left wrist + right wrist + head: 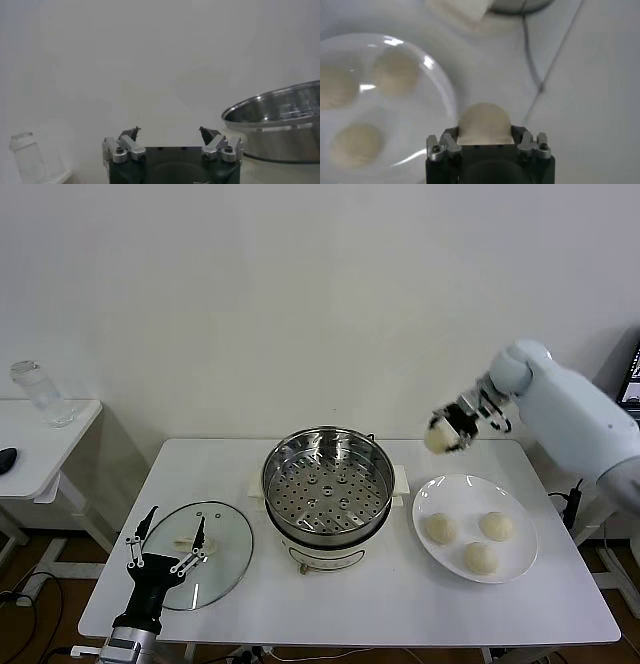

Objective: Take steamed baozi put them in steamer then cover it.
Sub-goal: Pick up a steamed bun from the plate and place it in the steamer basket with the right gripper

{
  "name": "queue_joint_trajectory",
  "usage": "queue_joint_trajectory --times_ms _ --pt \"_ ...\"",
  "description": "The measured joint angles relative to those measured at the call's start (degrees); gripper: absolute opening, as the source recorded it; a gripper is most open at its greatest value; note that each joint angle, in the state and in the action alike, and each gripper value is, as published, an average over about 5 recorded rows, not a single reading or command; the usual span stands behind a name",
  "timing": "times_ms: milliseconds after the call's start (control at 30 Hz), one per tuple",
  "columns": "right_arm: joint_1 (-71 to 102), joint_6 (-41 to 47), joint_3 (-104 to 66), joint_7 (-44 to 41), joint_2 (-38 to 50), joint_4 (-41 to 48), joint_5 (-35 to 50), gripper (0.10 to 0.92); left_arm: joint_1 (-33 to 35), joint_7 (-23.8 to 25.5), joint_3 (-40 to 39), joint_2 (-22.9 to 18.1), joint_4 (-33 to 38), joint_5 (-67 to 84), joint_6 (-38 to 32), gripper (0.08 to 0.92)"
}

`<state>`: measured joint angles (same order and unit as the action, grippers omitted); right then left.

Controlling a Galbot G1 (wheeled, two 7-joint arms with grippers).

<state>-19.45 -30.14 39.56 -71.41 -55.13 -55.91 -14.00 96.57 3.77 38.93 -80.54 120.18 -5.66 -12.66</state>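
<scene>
The right gripper point(447, 433) holds one soft, light baozi point(484, 123) by its sides above the plate point(520, 554), so the fingers must squeeze gently; left gripper point(166, 540) wide.

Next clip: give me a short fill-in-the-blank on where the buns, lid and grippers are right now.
1. The right gripper holds ___ cream-white dough bun.
2. The flat white plate carries ___ buns.
3. The round clear glass lid lies on the white table, to the shiny steel steamer pot's ___.
4. The left gripper's jaws are ___.

Missing: one; three; left; open

One cream baozi point(440, 437) held aloft, steamer point(326, 484) empty, cover point(196, 553) lying flat
</scene>
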Motion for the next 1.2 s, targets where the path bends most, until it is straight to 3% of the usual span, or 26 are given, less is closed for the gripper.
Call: queue_joint_trajectory --times_ms 467,1200 --pt "-5.92 -6.31 9.76 -0.71 -7.23 -9.48 2.58 0.721 0.51 -0.15 0.14 0.22 0.93 -0.02 -0.95 0.823" --pt "0.75 -8.37 12.03 -1.24 -18.28 -3.12 -8.38 0.723 0.79 -0.57 1.54 0.48 0.62 0.27 -2.10 0.823"
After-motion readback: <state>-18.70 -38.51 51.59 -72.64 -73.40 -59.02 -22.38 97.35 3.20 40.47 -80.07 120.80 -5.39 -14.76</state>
